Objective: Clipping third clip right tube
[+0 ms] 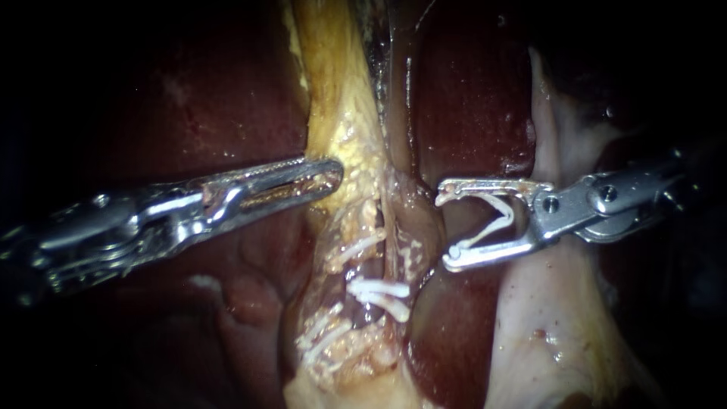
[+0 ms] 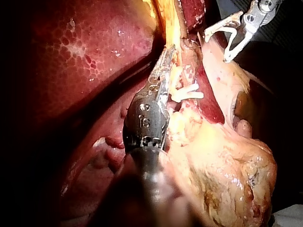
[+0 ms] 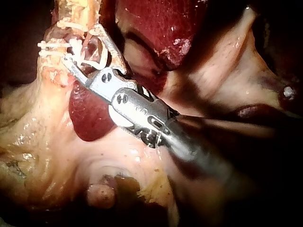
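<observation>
The liver [image 1: 189,98] fills the background, dark red. A yellow fatty strand [image 1: 333,83] runs down its middle, and a sheet of pale tissue [image 1: 553,318] lies under the right instrument.

The left instrument [image 1: 335,178] comes in from the left. Its long jaws are clenched on the edge of the yellow strand and hold it out to that side. The right instrument [image 1: 445,227] comes from the right with its jaws spread wide, gripping a loaded clip [image 1: 506,214] – white, V-shaped and not yet squeezed.

The right tube [image 1: 394,254], as best I can judge, is the pale band just beside those jaw tips. Two white clips [image 1: 379,294] already cross it lower down. Another clip [image 1: 354,248] sits on the strand next to it.

The step in hand looks like the approach – the open clip is near the tube but not yet around it. The next move calls for sliding the jaws forward until the tube lies fully inside the V, clear of the seated clips. Only then should they close, with the left instrument's pull kept steady.
</observation>
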Robot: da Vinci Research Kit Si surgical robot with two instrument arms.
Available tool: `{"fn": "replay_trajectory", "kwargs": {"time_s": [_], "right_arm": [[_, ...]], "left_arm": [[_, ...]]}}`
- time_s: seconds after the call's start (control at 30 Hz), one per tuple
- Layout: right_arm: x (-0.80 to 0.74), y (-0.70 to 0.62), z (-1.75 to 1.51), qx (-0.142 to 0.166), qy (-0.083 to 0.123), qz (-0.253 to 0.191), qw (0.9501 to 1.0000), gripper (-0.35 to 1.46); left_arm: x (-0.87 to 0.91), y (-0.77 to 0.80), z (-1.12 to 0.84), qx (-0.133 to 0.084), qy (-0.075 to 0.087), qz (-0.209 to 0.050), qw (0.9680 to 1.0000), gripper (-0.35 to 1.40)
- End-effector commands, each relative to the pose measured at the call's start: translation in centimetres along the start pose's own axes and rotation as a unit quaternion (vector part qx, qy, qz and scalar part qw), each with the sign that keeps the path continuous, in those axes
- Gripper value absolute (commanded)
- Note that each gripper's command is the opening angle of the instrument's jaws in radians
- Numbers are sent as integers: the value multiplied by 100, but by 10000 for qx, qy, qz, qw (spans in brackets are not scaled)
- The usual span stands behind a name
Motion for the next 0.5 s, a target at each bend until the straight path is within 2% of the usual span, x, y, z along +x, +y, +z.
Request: {"fn": "replay_trajectory", "kwargs": {"time_s": [0.03,0.13,0.23,0.3,0.5], "right_arm": [[-3,-2,4,-6,-3,95,10000,60],[-16,-6,16,2,6,705,9975,60],[-34,-9,31,58,14,1146,9934,60],[-49,-11,44,89,13,1483,9889,60],[-84,-6,76,152,-12,1973,9802,60]], "left_arm": [[-1,0,-1,7,4,-1,10000,-35],[-8,3,-13,62,43,-8,10000,-35],[-20,6,-36,2,19,-28,10000,-35],[-29,8,-55,-26,-75,-56,10000,-35],[-46,9,-101,-55,-275,-103,9996,-35]]}}
